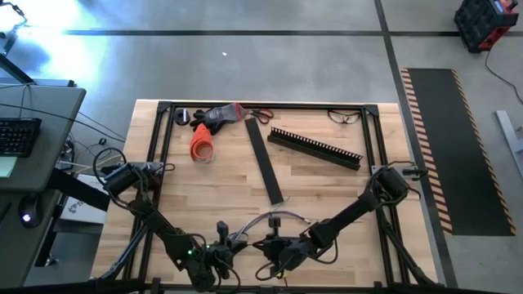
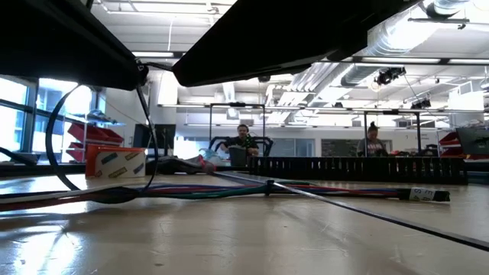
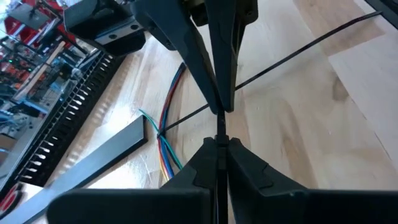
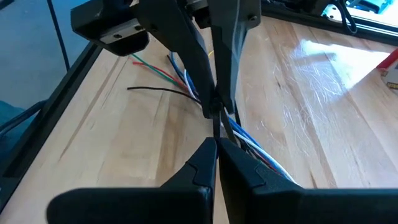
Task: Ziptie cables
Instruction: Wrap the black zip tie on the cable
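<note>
Lying on pale grained wood, thin multicoloured cables [image 4: 186, 78], left gripper [image 3: 219, 127] fingers pinched on a thin black ziptie [image 3: 298, 53], right gripper [image 4: 214, 127] closed over the bundle.

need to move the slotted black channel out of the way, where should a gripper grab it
Grip the slotted channel near its middle, coming straight down with the fingers across its narrow width. It is long, rigid and lies flat at a slant, with bare table along both long sides; a middle grip should keep it from tipping.
</note>
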